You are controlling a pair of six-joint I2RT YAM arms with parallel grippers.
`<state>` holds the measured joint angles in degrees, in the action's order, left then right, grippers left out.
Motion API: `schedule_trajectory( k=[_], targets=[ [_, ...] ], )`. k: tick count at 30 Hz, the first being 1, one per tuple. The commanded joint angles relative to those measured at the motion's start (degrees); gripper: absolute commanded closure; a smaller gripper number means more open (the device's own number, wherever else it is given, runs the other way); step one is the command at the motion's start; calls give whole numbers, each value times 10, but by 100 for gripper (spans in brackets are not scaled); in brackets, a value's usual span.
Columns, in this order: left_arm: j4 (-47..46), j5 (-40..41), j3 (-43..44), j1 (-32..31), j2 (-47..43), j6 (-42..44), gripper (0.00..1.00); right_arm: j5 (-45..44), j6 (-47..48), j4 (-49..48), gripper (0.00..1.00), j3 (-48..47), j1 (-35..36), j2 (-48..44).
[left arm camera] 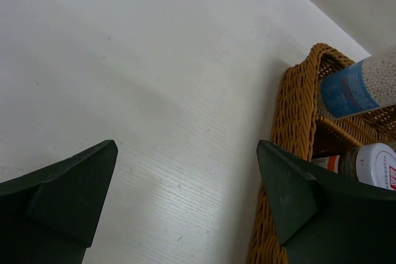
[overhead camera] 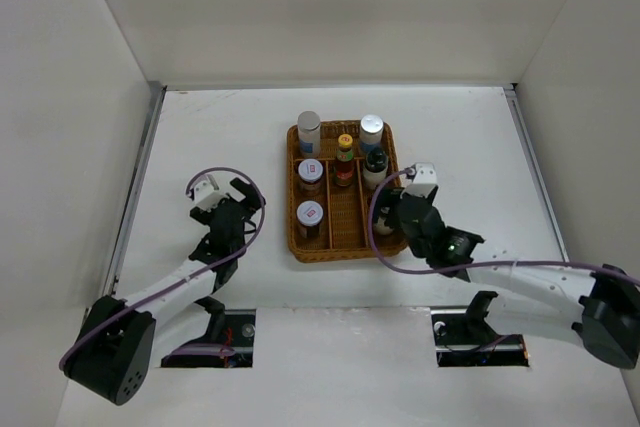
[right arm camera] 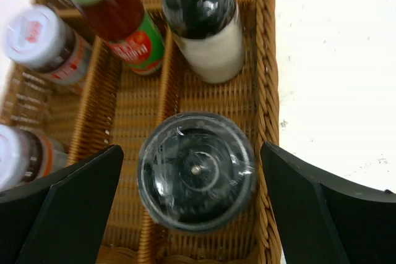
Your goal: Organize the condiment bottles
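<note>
Broad dark fingers (right arm camera: 74, 208) of the right hand (right arm camera: 190, 148) stand wide apart on either side of a grey-capped pale shaker bottle (right arm camera: 197, 170). It stands upright at the near end of the right-hand column of the brown woven wicker divided basket (right arm camera: 267, 60). A strip of wicker shows between the cap and the left finger; the right finger is just beside the cap, and I cannot tell whether it touches. The right arm reaches in low from the right, its wrist bent toward the basket's near right corner.

Behind that shaker stand a black-capped pale shaker (overhead camera: 375, 165) and a silver-topped blue-white shaker (overhead camera: 371, 130). A slim red sauce bottle with a yellow cap (overhead camera: 345, 157) stands in the middle column. The left column holds a second silver-topped blue-white shaker (overhead camera: 309, 132) at the back and two white-lidded brown jars (overhead camera: 311, 174) with red marks.

Left of the basket, the left hand (left arm camera: 187, 144) is spread wide and empty above the bare white counter (overhead camera: 200, 127), near the basket's left wall. Its arm is angled up from its base at the near edge.
</note>
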<state>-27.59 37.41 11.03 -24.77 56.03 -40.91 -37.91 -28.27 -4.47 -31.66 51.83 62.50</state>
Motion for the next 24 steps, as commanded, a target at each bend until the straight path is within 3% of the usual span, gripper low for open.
schedule_trajectory(
  k=[1, 5, 9, 16, 24],
  targets=[
    [10, -1, 29, 5, 0, 5, 0, -17, 6, -42, 0, -1, -3, -70],
    [25, -7, 33, 9, -3, 7, 0, -29, 1, -48, 0, 19, -56, -162],
    [24, -41, 39, 12, 17, 1, 0, -25, -44, -75, 0, 62, -158, -212],
    [50, -74, 61, 10, 42, -11, 0, 31, -122, -101, 0, 104, -312, -184],
    [83, -99, 105, -13, 71, -13, 0, 75, -109, -185, 0, 150, -332, -161]
  ],
)
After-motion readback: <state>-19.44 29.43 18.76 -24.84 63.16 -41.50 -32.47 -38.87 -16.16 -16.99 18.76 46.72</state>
